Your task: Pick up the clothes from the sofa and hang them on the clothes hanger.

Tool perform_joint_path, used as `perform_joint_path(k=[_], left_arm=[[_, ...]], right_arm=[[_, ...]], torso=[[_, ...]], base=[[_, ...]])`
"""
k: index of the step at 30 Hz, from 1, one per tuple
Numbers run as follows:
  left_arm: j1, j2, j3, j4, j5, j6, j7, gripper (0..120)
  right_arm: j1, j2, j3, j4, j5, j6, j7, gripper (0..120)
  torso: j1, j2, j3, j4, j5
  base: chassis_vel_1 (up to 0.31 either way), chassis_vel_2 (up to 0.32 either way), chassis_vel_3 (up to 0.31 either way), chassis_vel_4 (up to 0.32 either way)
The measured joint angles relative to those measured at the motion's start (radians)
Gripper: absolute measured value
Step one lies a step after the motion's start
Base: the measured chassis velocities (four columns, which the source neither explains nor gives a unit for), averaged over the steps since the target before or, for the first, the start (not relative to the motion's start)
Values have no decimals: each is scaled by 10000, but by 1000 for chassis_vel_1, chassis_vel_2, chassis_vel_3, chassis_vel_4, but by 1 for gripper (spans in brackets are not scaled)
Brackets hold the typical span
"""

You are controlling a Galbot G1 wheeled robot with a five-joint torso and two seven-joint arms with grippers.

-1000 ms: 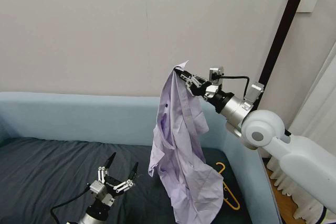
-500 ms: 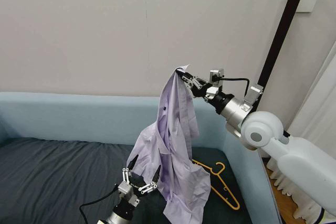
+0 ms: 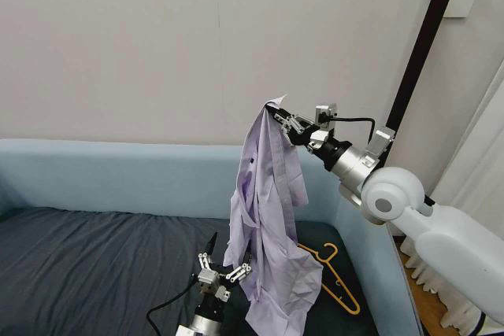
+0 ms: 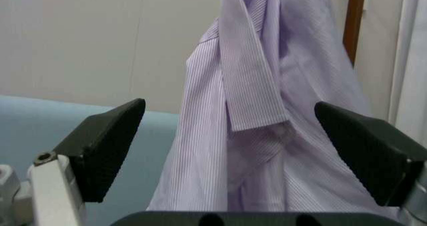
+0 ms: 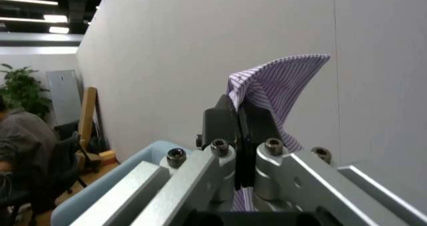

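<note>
Dark sofa cushions [image 3: 79, 265] lie nearest, where the left gripper [image 3: 227, 260] stands spread open, just left of the hanging lilac shirt [image 3: 272, 218]. Its long axis runs vertically; farther up, the right gripper [image 3: 279, 118] pinches its top corner. An orange hanger [image 3: 337, 279] lies right.

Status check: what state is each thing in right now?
Shirt: hanging in the air from its top edge.
Right gripper: shut on the shirt, raised.
Left gripper: open, low, by the shirt's lower part.
Hanger: lying on the sofa seat, bare.
</note>
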Motion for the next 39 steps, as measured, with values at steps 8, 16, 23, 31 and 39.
perform_joint_path(k=[8, 16, 23, 31, 39], left_arm=[[198, 324, -416, -182, -6, 98, 921, 100], [461, 2197, -989, -734, -922, 163, 1971, 100], [409, 3102, -641, -859, -2187, 193, 2736, 100], [-233, 3978, -355, -411, -2599, 271, 3061, 100], [-1238, 3838, 330, 426, -2642, 367, 2840, 100]], right_arm=[[-4, 413, -81, -245, -162, 0, -47, 0], [61, 1044, 140, -706, -343, -2, -126, 0], [8, 1308, 228, -1094, -452, 8, -125, 0], [51, 1265, -30, -1202, -439, 146, -141, 0], [195, 1415, -282, -1451, -475, 188, -145, 0]], torso=[[0, 0, 1, 14, -85], [-1, 2, -1, 4, -42], [-1, 1, 0, 2, -38], [-1, 1, 0, 2, -35], [0, 1, 0, 2, -35]], base=[[0, 0, 0, 0], [0, 0, 0, 0], [0, 0, 0, 0], [0, 0, 0, 0], [0, 0, 0, 0]])
